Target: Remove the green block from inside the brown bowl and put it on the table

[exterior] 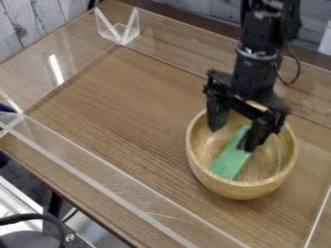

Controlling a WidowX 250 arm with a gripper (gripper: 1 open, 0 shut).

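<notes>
Green block: inside the brown bowl, lying on its floor, its long side slanting from lower left to upper right; the upper end is partly hidden
Brown bowl: on the worktop, round, light tan, thick-walled
Gripper: black, pointing down over the far part of the bowl, fingers spread wide apart, gripping nothing
Contact: cannot tell whether a fingertip touches the block
Acrylic walls: clear, along the worktop's edges
Black cables: at the lower left

End effector over green block in bowl.
</notes>
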